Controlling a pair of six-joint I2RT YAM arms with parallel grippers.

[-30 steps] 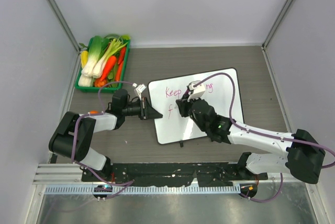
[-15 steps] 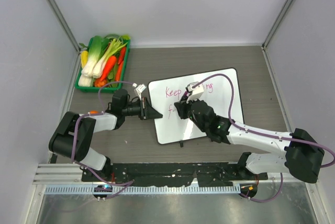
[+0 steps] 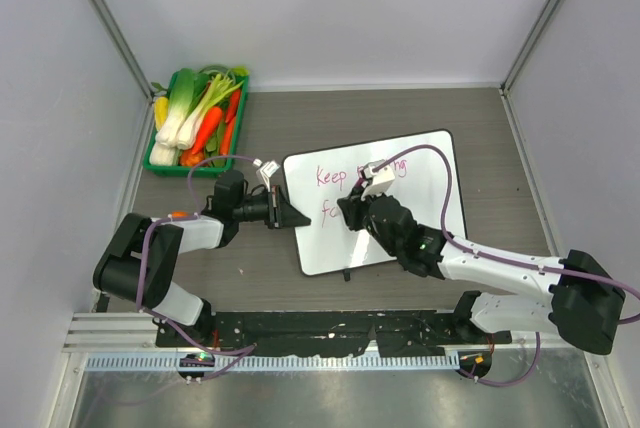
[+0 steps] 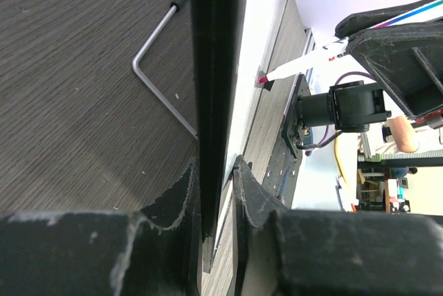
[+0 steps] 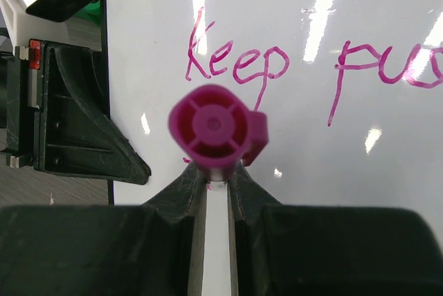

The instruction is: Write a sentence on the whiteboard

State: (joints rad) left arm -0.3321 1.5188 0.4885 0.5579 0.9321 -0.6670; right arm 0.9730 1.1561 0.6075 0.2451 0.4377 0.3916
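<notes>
The whiteboard (image 3: 425, 198) is held up off the table, with pink writing "Keep" and more on its top line and a second line begun below. My left gripper (image 3: 283, 214) is shut on the board's left edge (image 4: 214, 102). My right gripper (image 3: 352, 213) is shut on a pink-capped marker (image 5: 211, 130), held upright over the left part of the board (image 5: 346, 144). The marker's tip (image 4: 264, 79) touches the board at the start of the second line.
A green tray (image 3: 170, 162) with toy vegetables stands at the back left. A thin metal bracket (image 4: 156, 68) lies on the table beside the board's edge. Enclosure walls stand on the left, the right and at the back.
My right gripper has stayed at about the same place on the second line, and more pink strokes show there after the "f". The left gripper has not moved.
</notes>
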